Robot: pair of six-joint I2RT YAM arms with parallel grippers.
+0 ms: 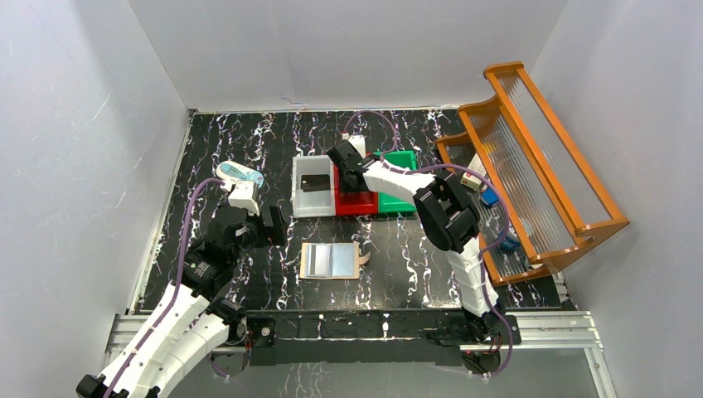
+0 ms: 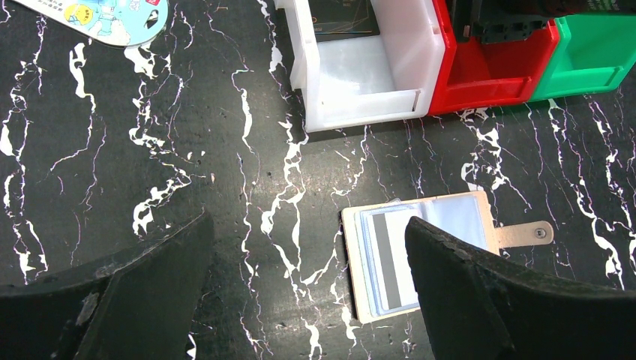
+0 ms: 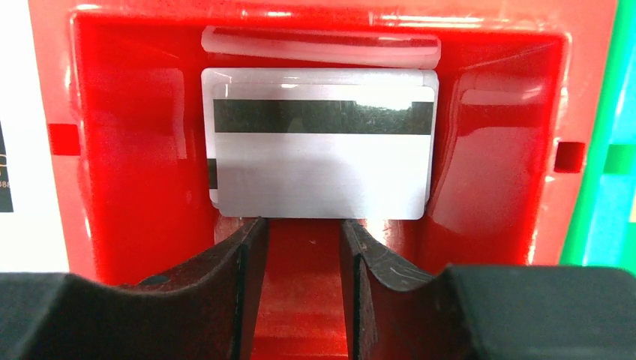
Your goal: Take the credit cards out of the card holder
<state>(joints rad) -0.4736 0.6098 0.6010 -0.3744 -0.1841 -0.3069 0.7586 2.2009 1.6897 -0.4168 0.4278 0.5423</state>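
Bright, even overhead light; short soft shadows; glare on red bin [image 3: 480,97] walls; all views sharp.

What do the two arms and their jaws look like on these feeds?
Left arm and right arm: white segmented shells with small dark dots, bulky black joints, and a purple cable running along each. The jaws on both are matt black, wedge-shaped and scuffed along the edges. No markings are readable.

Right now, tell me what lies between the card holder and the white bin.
Only bare marbled table lies between card holder and white bin; the left wrist view shows it.
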